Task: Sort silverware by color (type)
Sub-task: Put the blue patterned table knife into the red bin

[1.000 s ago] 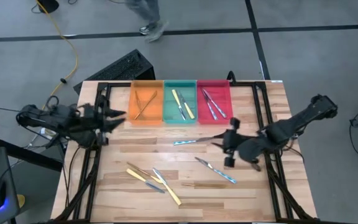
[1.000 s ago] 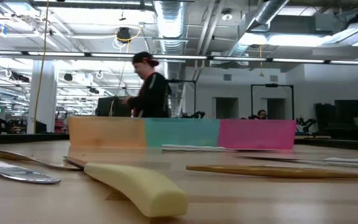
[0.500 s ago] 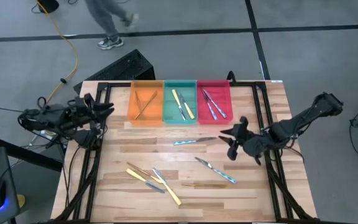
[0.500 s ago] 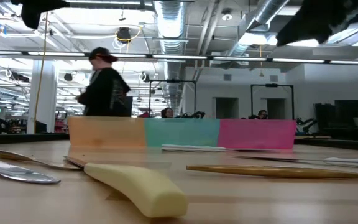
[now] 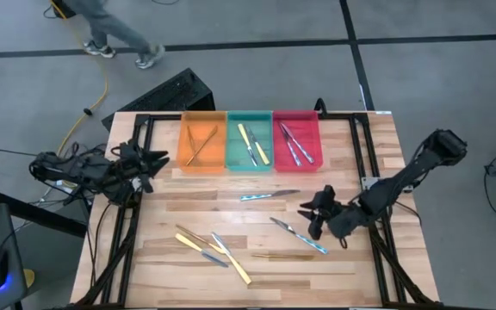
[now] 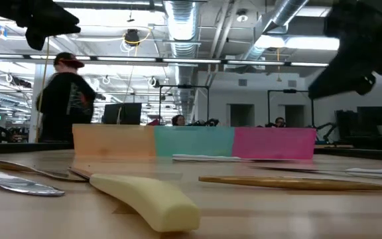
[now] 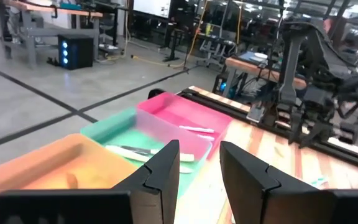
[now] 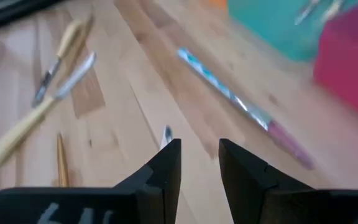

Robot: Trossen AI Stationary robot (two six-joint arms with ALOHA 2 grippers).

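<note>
Right gripper [image 5: 311, 219]: hovers over the pale wooden table [image 5: 360, 146], right of centre; the dark fingers [image 8: 163, 171] stand parted with nothing between them.
Nearest piece: a slim silver knife with a bluish handle [image 5: 300, 236], just beside that gripper, on its front-edge side; its long axis runs diagonally, blade end toward the table's middle, handle toward the front right.
Second loose knife [image 5: 269, 195]: lies crosswise, between the gripper and the trays.
Remaining silverware: a loose cluster [image 5: 213, 250] at front left (bronze and yellow pieces overlapping), and a lone bronze piece to its right.
Left gripper [image 5: 158, 159]: waits at the left edge, near the orange plastic tray [image 5: 183, 164]; fingers apart, empty.
Nearer arm: the right, clearly.
Likely destination: the red plastic tray [image 5: 317, 138], judging by its contents.
</note>
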